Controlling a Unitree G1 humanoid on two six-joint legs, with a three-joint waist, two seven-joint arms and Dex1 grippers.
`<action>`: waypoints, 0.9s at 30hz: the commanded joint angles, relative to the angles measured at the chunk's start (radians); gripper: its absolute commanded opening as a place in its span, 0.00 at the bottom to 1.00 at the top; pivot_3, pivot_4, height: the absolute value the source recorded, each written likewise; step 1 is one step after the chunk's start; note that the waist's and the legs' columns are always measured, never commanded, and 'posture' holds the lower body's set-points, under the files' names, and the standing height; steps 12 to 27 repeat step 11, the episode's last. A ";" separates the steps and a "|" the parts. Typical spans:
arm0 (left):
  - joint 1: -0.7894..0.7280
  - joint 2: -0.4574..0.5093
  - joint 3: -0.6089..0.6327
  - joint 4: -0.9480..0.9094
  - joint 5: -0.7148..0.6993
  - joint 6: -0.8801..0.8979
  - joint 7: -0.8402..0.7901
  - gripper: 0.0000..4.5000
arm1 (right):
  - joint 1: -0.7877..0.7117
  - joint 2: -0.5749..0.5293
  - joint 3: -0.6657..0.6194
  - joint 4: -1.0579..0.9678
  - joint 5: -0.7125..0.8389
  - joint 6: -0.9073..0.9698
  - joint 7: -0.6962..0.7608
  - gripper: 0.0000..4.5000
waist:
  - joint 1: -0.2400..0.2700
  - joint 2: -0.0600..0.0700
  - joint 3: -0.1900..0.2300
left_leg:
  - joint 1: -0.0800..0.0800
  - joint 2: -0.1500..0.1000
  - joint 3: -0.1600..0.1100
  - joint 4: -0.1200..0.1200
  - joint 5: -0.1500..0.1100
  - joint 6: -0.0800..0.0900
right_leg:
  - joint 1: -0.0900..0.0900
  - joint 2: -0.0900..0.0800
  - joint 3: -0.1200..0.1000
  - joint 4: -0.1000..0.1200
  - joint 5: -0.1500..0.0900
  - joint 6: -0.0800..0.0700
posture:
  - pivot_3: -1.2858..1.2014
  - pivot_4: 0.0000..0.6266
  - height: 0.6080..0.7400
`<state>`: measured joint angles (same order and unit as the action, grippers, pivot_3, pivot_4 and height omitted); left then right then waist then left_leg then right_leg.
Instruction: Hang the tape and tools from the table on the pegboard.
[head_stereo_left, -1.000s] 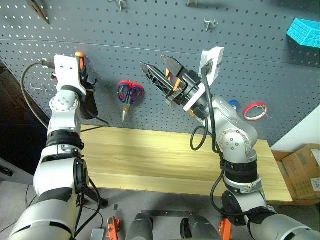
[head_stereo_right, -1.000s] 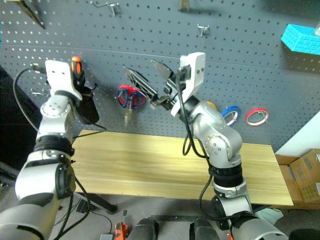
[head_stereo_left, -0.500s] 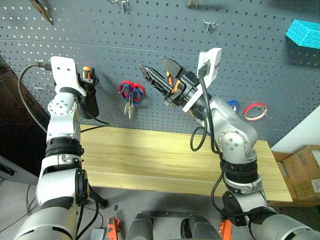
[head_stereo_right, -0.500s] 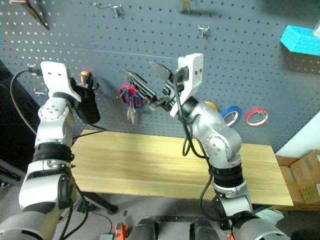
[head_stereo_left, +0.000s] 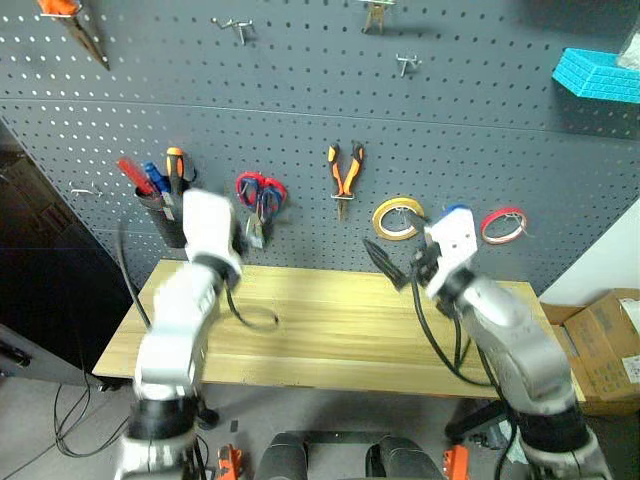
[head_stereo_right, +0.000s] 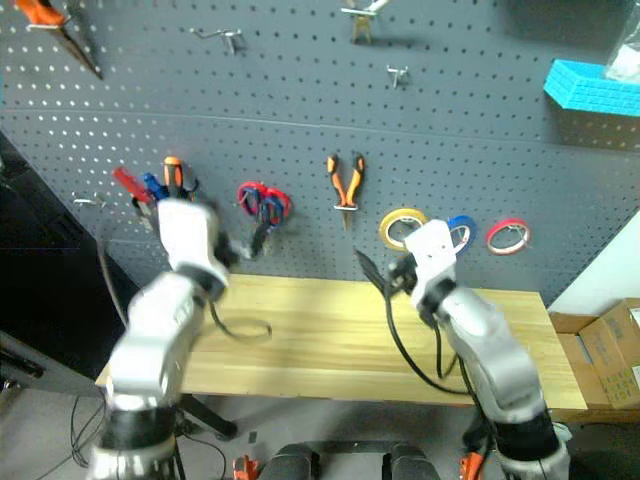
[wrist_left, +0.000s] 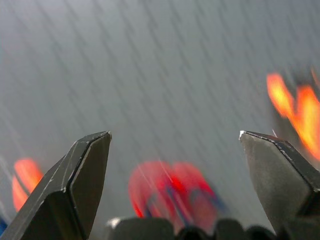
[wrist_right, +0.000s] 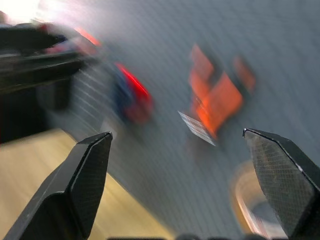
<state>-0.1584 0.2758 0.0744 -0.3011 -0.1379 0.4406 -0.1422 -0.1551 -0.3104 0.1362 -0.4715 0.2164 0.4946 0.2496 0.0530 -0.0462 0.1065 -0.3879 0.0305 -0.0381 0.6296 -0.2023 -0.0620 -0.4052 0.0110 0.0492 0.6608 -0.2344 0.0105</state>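
On the dark grey pegboard hang orange-and-black pliers and the blue tape, which sits between a yellow roll and a red roll. An orange-and-black-handled tool stands in a black cup on the board. My left gripper is open and holds nothing, well above the wooden table, near the red scissors. Over the table's back right, my right gripper is also open with nothing between its fingers. In the left wrist view the fingers frame the blurred red scissors.
More pliers and bare hooks hang high on the board. A turquoise block sits at the upper right. A cardboard box stands on the floor right of the table. My left arm's cable loops over the tabletop.
Both arms have moved, and the right gripper is lower. The left gripper has opened and left the orange-handled tool in the cup. The head camera has tilted.
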 joint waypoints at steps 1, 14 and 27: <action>0.092 -0.059 0.044 0.032 -0.008 0.034 0.062 0.98 | 0.129 0.012 -0.057 0.080 -0.099 -0.060 -0.107 1.00 | -0.002 0.000 0.000 | 0.000 0.001 0.000 0.000 0.000 0.000 | 0.000 0.001 0.000 0.001 0.000 0.000 | 0.58 0.08 1.00; 0.079 -0.035 0.133 0.245 -0.022 0.013 0.029 0.98 | 0.209 0.070 -0.146 0.265 -0.162 -0.132 -0.192 1.00 | -0.030 0.013 -0.010 | 0.004 0.001 -0.008 0.000 -0.004 -0.006 | 0.001 0.002 -0.007 -0.018 0.000 -0.001 | 0.57 0.04 1.00; 0.079 -0.035 0.133 0.245 -0.022 0.013 0.029 0.98 | 0.209 0.070 -0.146 0.265 -0.162 -0.132 -0.192 1.00 | -0.030 0.013 -0.010 | 0.004 0.001 -0.008 0.000 -0.004 -0.006 | 0.001 0.002 -0.007 -0.018 0.000 -0.001 | 0.57 0.04 1.00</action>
